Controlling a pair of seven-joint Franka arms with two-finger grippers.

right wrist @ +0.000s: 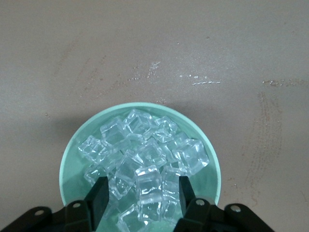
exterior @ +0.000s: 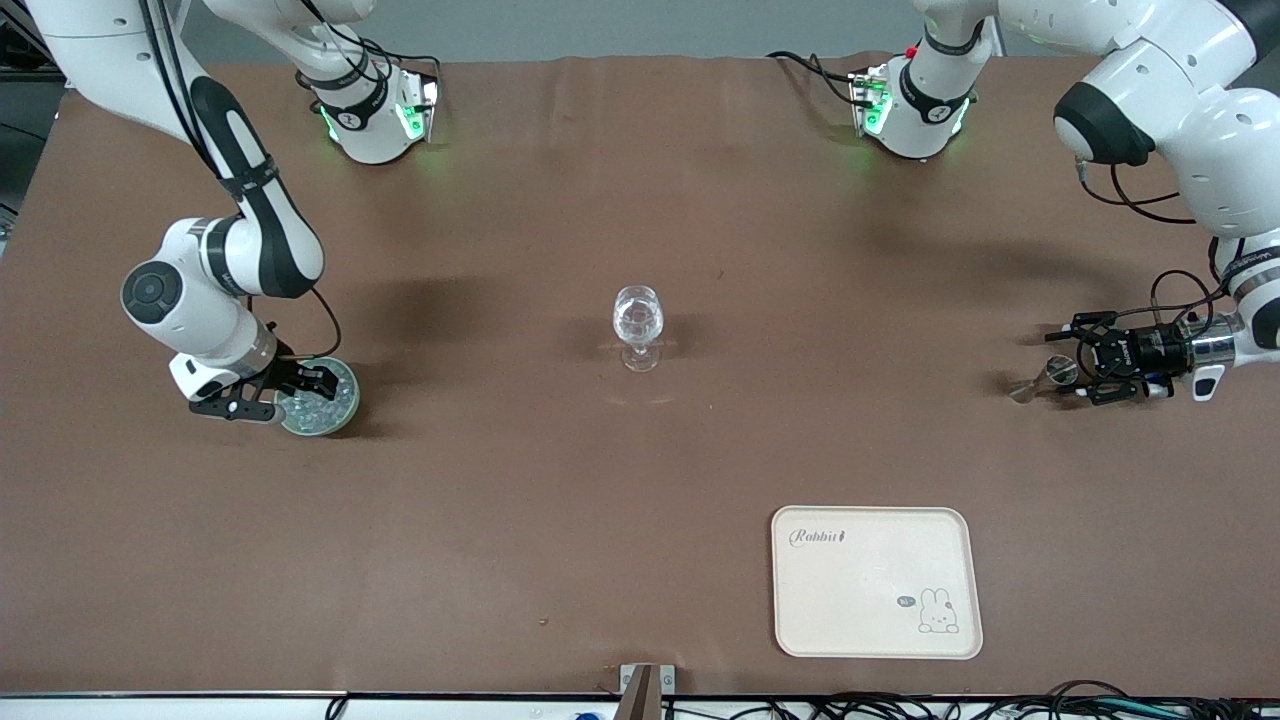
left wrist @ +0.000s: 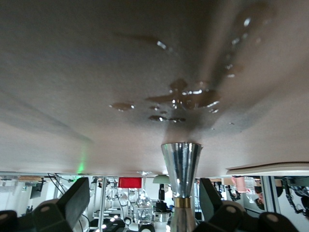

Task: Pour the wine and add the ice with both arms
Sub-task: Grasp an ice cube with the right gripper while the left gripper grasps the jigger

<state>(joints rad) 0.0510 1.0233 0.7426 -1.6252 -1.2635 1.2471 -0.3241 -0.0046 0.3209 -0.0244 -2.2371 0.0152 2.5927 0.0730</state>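
Ice cubes (right wrist: 145, 164) sit heaped in the pale green round dish (right wrist: 70, 159) at the right arm's end of the table (exterior: 500, 480), and the right gripper (right wrist: 141, 193) is right down in the pile. Its two black fingers (right wrist: 99, 193) stand either side of several clear cubes, parted, with the cubes between them; whether they press on them I cannot tell. In the front view the right arm comes down from its base, elbow bent, wrist low over the dish rim.

Over at the left arm's end, the metal jigger (exterior: 1058, 372) stands on the brown table, close to that table edge. The left gripper (exterior: 1085, 360) reaches in level from the side, fingers wide apart, and the jigger stands between them; contact is not visible. The left wrist view shows the shiny cone (left wrist: 181, 164) between the two dark fingers (left wrist: 72, 203), with small wet patches (left wrist: 186, 99) on the table near it.

Dead centre stands the clear stemmed glass (exterior: 638, 325), upright, with bare brown table all round it and well apart from both grippers. The cream tray (exterior: 875, 585) with a rabbit drawing lies near the table edge closest to the front camera, toward the left arm's end, well apart from the glass and the jigger.
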